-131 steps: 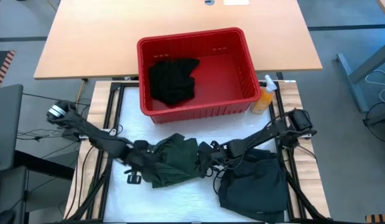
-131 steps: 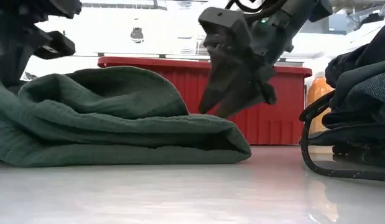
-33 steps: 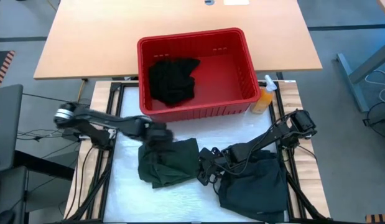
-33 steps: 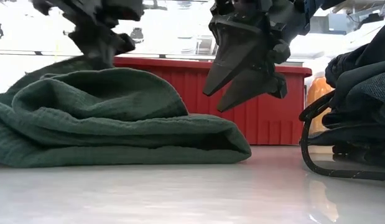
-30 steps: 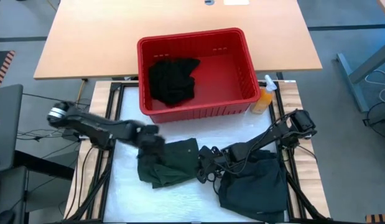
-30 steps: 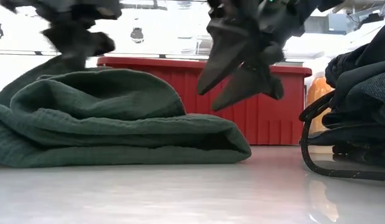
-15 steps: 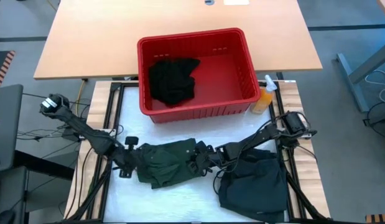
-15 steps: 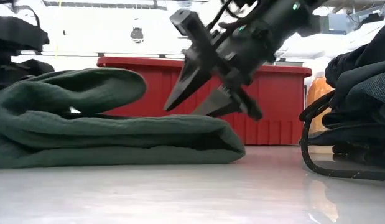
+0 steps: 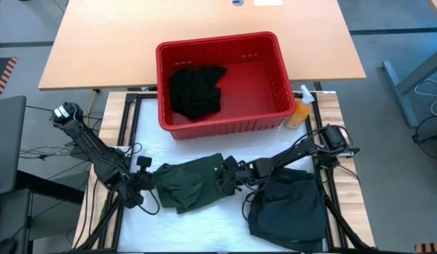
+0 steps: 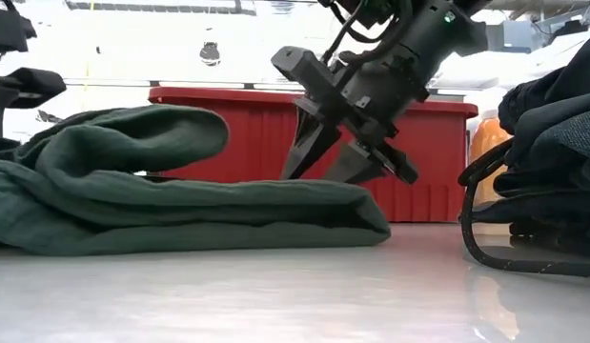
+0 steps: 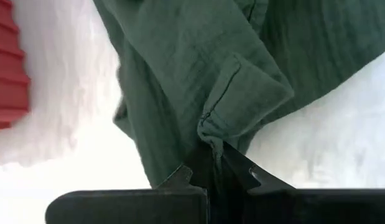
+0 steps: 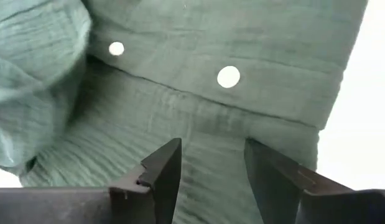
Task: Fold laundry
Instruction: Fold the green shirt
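Note:
A green buttoned shirt (image 9: 188, 183) lies folded on the white table top in front of the red basket. My left gripper (image 9: 149, 179) is at the shirt's left end, shut on a bunch of its cloth. My right gripper (image 10: 325, 173) stands open over the shirt's right end, its fingertips both on the same side of the button strip (image 12: 228, 76). A pile of dark laundry (image 9: 287, 208) lies at the near right, and a black garment (image 9: 197, 92) lies in the basket. My left gripper pinches a bunched, hemmed corner of the shirt (image 11: 211, 134) between its two fingers, several layers together. The fingers (image 11: 243, 172) slant down from the table's left side. The shirt lies on the table, with the held part drawn toward the gripper. My right gripper is close above the shirt, and I cannot tell whether its fingertips touch it.
The red basket (image 9: 274, 49) stands at the far side of the work area. An orange spray bottle (image 9: 299, 111) stands at its right corner. A wooden table top (image 9: 105, 42) lies beyond it. Black frame rails (image 9: 126, 127) run along both sides.
My left gripper has swung from the shirt's far left corner toward the table's left and near edges and gone down, staying shut; it has drawn the shirt's upper fold leftward. My right gripper has sunk toward the shirt's right end and rolled, still open.

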You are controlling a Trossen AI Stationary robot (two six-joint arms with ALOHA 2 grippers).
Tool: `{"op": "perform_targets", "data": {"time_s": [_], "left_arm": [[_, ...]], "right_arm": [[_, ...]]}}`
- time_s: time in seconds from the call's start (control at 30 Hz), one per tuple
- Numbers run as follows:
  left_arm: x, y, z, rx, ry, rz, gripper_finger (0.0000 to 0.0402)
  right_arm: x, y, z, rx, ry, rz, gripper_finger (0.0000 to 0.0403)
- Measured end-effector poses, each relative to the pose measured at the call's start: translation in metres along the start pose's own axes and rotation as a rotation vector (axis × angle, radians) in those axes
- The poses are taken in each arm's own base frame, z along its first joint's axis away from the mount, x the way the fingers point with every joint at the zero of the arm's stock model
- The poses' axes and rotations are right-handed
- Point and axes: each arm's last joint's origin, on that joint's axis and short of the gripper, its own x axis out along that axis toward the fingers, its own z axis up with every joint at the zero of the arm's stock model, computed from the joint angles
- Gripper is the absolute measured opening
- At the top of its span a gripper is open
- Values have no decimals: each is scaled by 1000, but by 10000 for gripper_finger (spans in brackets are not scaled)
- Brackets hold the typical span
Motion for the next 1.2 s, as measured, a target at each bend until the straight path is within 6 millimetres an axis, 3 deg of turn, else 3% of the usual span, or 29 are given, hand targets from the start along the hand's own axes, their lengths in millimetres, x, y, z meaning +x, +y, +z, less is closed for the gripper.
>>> {"op": "perform_targets", "data": {"time_s": [0.43, 0.53, 0.67, 0.93, 1.07, 1.2], "left_arm": [[-30, 2, 12, -25, -112, 155, 0], [-31, 0, 16, -51, -150, 138, 1], [-30, -3, 17, -77, -134, 89, 23], [-30, -5, 17, -133, -107, 34, 132], [-43, -1, 35, -165, -183, 42, 180], [-60, 5, 55, -169, -244, 26, 200]], "right_arm": [[-36, -27, 50, -36, 37, -132, 202], [-35, -29, 45, -4, 90, -148, 203], [-34, -20, 40, -1, 167, -35, 212], [-24, -21, 26, 54, 175, -92, 249], [-10, -20, 18, 28, 179, -69, 260], [-6, -18, 10, 20, 173, -81, 261]]}}
